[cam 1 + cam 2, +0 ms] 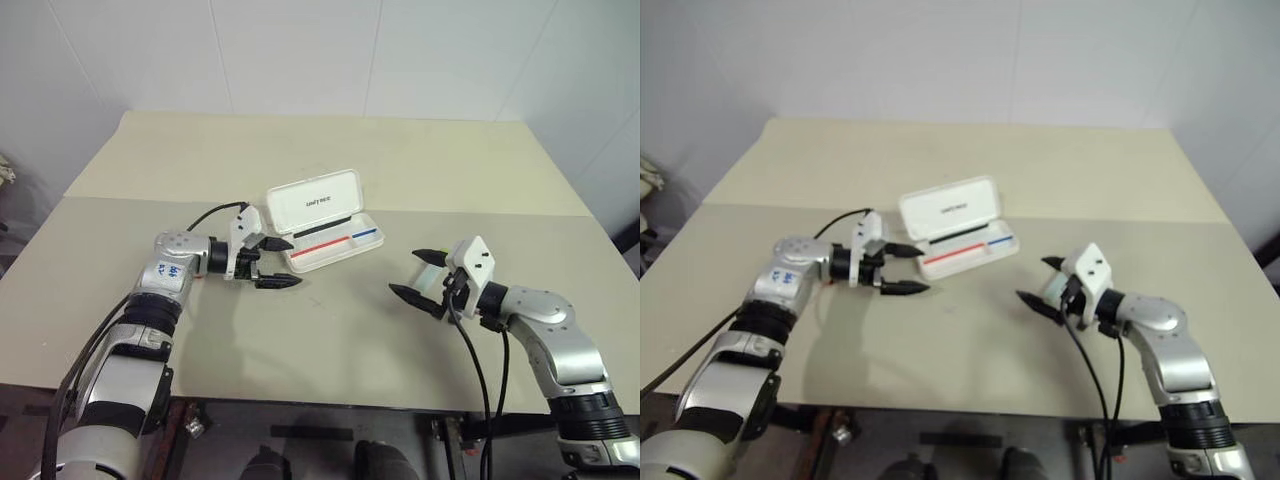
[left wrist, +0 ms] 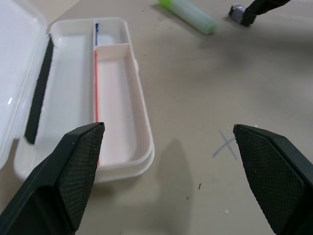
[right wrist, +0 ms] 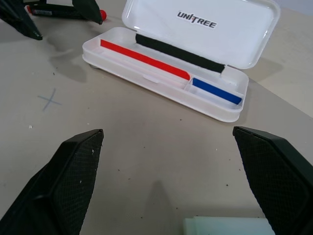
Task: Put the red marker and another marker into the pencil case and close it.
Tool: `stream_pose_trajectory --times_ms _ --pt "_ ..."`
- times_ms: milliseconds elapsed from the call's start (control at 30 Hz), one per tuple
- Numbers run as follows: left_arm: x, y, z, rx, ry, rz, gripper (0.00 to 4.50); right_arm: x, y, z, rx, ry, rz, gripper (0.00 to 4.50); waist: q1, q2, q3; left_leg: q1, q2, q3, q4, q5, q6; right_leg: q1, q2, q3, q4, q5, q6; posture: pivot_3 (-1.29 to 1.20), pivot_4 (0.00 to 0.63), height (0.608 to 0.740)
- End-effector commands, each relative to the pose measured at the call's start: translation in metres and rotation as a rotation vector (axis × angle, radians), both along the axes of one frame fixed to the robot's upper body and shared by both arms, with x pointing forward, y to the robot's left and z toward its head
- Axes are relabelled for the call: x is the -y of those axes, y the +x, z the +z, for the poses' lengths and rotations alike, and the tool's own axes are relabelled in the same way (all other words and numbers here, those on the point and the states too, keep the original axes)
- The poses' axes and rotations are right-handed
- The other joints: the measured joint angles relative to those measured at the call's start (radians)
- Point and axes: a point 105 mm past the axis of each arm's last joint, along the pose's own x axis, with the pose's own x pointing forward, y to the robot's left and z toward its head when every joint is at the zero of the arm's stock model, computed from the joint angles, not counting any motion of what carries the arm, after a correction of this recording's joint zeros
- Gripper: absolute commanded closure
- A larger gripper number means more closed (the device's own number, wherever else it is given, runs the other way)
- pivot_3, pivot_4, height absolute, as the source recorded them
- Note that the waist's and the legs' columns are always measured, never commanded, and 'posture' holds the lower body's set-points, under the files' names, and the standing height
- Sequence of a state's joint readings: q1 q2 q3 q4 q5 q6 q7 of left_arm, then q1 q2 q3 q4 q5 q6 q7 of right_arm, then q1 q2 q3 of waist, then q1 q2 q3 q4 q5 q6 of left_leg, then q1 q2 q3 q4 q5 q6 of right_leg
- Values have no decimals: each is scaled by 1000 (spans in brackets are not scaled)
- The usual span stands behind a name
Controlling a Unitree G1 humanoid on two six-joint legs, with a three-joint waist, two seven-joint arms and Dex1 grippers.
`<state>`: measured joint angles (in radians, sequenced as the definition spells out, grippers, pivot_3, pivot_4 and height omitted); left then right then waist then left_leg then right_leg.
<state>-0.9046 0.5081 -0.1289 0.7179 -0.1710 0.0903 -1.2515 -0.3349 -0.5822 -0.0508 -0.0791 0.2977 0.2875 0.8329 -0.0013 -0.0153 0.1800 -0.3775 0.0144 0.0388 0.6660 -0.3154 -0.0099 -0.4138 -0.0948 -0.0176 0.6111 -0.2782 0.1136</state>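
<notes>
The case [image 1: 325,222] lies open near the middle of the table [image 1: 400,160], a flat white plastic box with rounded corners and its hinged lid standing up behind the tray. Black "UNITREE" lettering is printed inside the lid, and a black strip runs along the hinge side. Inside the tray a long red stripe and a shorter blue one lie end to end along a divider; the compartments look empty.

The left gripper [image 1: 277,262] hovers just beside the case's red-stripe end, its two black fingers spread wide with nothing between them. The red marker [image 3: 66,12], black-barrelled with a red tip showing, lies on the table under that gripper and its wrist, mostly hidden by them.

The right gripper [image 1: 417,274] hangs well apart from the case, off its blue-stripe end, fingers likewise spread and empty. The green marker [image 2: 188,15], stubby, light green with a pale translucent part, lies on the table beside this gripper; whether they touch is hard to tell.

A small blue cross [image 2: 225,146] is drawn on the table in front of the case.
</notes>
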Motion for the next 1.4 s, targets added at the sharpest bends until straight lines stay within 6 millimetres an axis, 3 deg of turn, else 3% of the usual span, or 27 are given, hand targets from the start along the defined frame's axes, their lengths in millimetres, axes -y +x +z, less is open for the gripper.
stream_pose_trajectory --times_ms 33,700,1033,1167,1400 --pt "9 -1 16 46 -3 -63 13 -2 -5 11 44 29 -7 0 0 0 0 0 0 0 0 0 0 0 0 0 0 0 0 0 150 740" --pt "29 14 -11 -4 107 -75 13 -4 -9 8 45 49 -35 0 2 -1 1 -1 -1 0 1 -1 1 0 0 0 0 1 1 0 150 740" --pt "19 23 -37 -24 400 -30 13 -5 -9 10 45 50 -28 0 0 -2 1 1 -1 0 2 -2 6 1 0 0 1 1 3 0 150 740" --pt "17 23 -41 -7 472 -43 884 -6 -8 11 48 49 -22 0 -3 -2 1 4 -1 0 3 -1 6 3 0 1 0 2 3 0 150 740" --pt "21 26 -34 46 434 -37 3209 -5 -4 12 52 39 -12 0 -2 -2 1 5 0 0 1 -1 6 3 0 1 3 2 3 0 150 740"
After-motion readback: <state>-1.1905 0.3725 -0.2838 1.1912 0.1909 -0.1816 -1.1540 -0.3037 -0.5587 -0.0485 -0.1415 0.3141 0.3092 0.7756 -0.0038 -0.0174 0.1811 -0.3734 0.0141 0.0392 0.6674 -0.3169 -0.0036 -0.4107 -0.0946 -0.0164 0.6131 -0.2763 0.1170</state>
